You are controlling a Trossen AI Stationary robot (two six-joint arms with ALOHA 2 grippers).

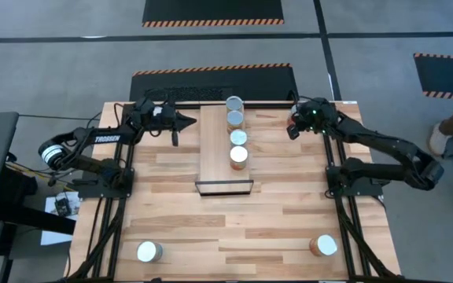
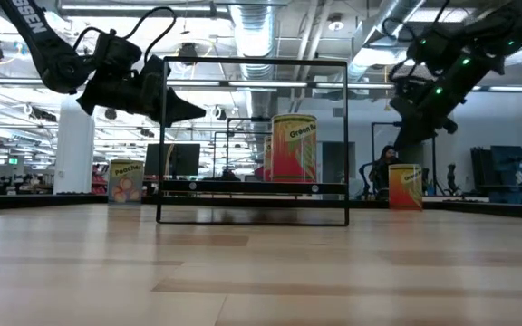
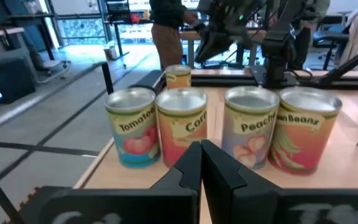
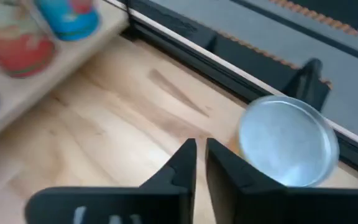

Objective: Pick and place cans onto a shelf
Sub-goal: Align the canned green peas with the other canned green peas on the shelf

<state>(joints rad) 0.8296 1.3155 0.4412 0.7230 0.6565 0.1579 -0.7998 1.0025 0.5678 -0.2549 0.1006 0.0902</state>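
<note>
Four cans stand in a row along the right side of the shelf (image 1: pixel 225 152): from the far end the tomato can (image 1: pixel 234 103), the corn can (image 1: pixel 234 119), the peach can (image 1: pixel 239 137) and the green bean can (image 1: pixel 239 156), each touching or nearly touching its neighbour. Two more cans wait on the table (image 1: pixel 289 228), one at about 7 o'clock (image 1: pixel 149 251) and one at about 5 o'clock (image 1: pixel 324 245), both well apart from the shelf; another sits at the far edge around 1 o'clock (image 4: pixel 288 140), right beneath the right arm. The left gripper (image 1: pixel 189 121) hangs in the air at about 11 o'clock, just beside the shelf's left edge and level with the corn can, its jaws pressed together and holding nothing. The right gripper (image 1: pixel 292 130) hovers at about 1 o'clock, jaws likewise nearly closed and empty, its tips just beside that far can. The risks I see: with jaws this narrow, a descent onto the far can would strike its lid or rim and tip it toward the table's back edge rather than straddle it. The left gripper points straight at the packed row, so a forward drift could knock the corn can into its neighbours and topple several. The free shelf space lies along the left side and at the near end, so a careless placing could bump the green bean can.
</note>
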